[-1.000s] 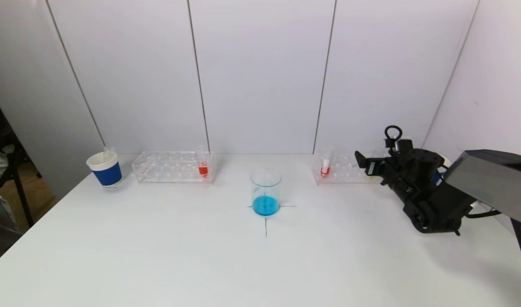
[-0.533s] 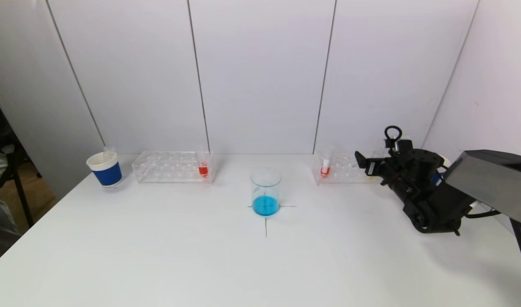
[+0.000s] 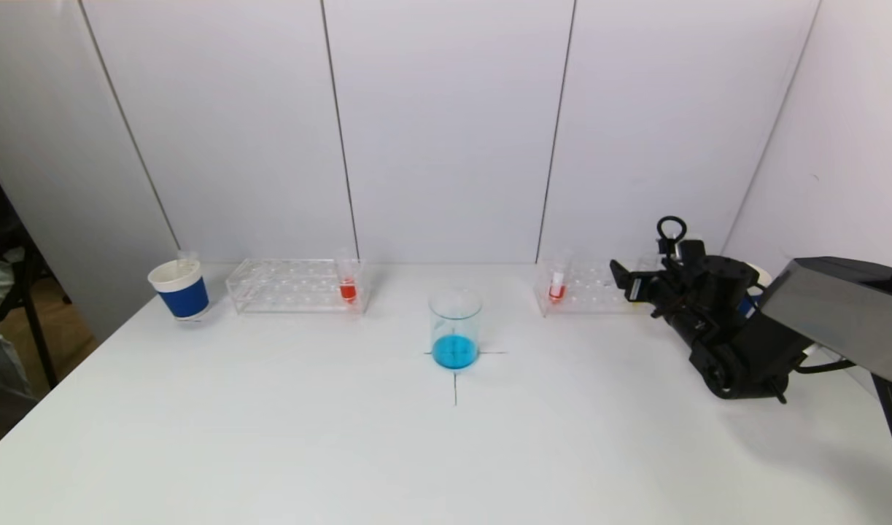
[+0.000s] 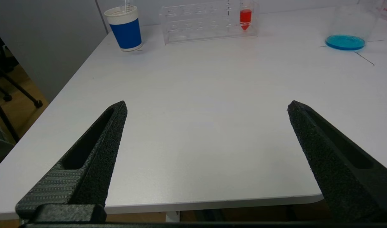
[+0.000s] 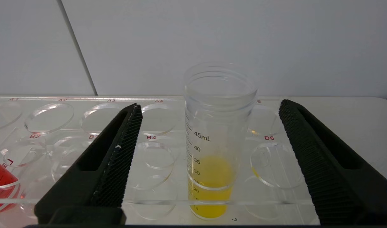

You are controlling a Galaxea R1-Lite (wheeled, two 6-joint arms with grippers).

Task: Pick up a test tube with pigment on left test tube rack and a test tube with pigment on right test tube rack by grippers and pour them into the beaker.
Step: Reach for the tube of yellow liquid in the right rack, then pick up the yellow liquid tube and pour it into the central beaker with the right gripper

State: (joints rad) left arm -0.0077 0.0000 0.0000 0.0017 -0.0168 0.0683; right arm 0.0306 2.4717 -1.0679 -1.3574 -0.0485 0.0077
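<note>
Head view: worktop [image 3: 270, 437] has wide bare room across the near half, and the middle strip around the beaker [image 3: 455, 328] is free on both sides. The near edge shows in the left wrist view, with the left gripper [image 4: 206, 107] hanging just off it, fingers spread wide, nothing between them. Racks sit along the far edge against the wall panels.

Right gripper [image 5: 209, 109] is at the right rack [image 3: 584, 288], fingers either side of the yellow tube [image 5: 217, 139], gaps visible both sides, no contact seen. Fingers spread, not pinching.

Versus a second ago: the right gripper has not shifted; nothing on the worktop has moved. Whether its fingers have narrowed cannot be told from the head view.

Containers:
- Beaker on the cross mark, shallow blue liquid at the bottom.
- Left rack [image 3: 296, 286]: one tube [image 3: 348, 281] at its end nearest the beaker, red liquid in the tip.
- Right rack: red tube [image 3: 557, 284] at the beaker-side end; yellow tube upright in a hole next to the one marked B6, yellow liquid in its lower part.
- Blue-banded paper cup [image 3: 179, 289] left of the left rack, contents not visible.
</note>
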